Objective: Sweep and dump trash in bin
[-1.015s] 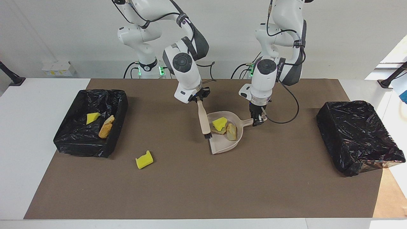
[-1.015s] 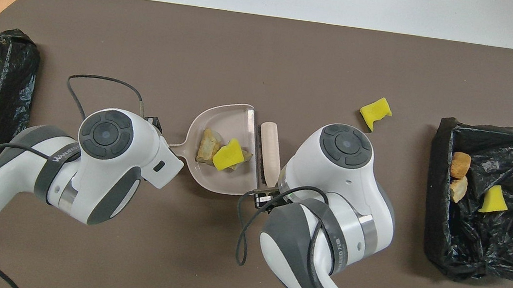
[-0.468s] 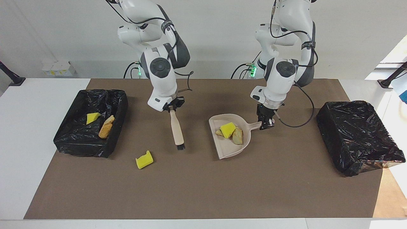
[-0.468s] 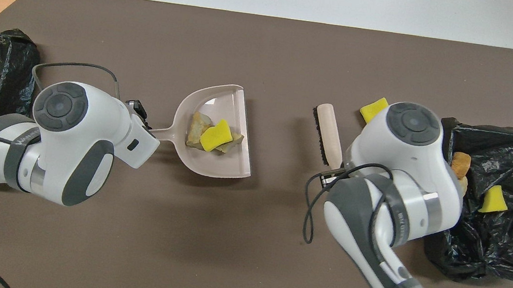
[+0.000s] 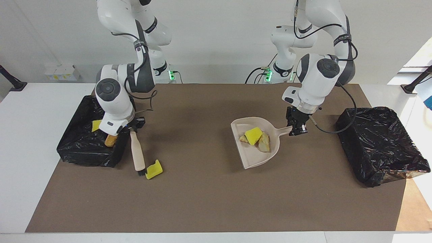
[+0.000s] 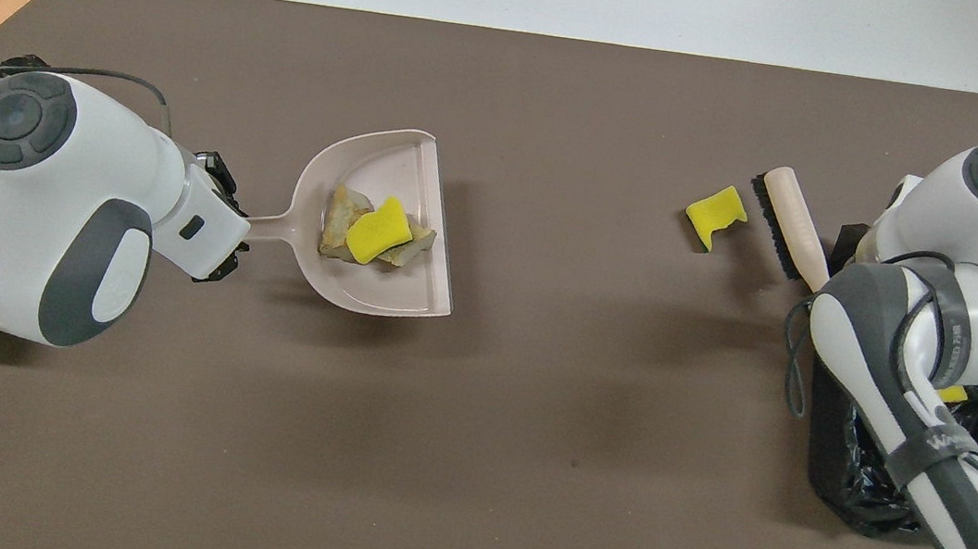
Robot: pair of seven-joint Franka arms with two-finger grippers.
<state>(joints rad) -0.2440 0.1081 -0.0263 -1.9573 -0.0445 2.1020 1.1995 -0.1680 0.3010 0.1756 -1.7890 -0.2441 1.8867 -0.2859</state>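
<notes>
At the left of the facing view, a black-lined bin (image 5: 88, 143) held a yellow scrap (image 5: 95, 125) and a tan chunk (image 5: 109, 139). Just beside it, the right gripper (image 5: 132, 128) was clamped on the brush (image 5: 137, 152), whose bristles hung near a yellow sponge piece (image 5: 153, 169) on the tabletop (image 5: 216, 202). At centre, the dustpan (image 5: 255, 157) carried a yellow scrap (image 5: 253, 135) and tan chunks (image 5: 264, 144), its handle pinched by the closed left gripper (image 5: 297, 130). At the right stood another black bin (image 5: 378, 145).

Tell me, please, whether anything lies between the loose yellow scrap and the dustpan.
Nothing visible does: only bare brown mat separates the loose yellow scrap from the dustpan; the brush sits beside the scrap, toward the open bin.
</notes>
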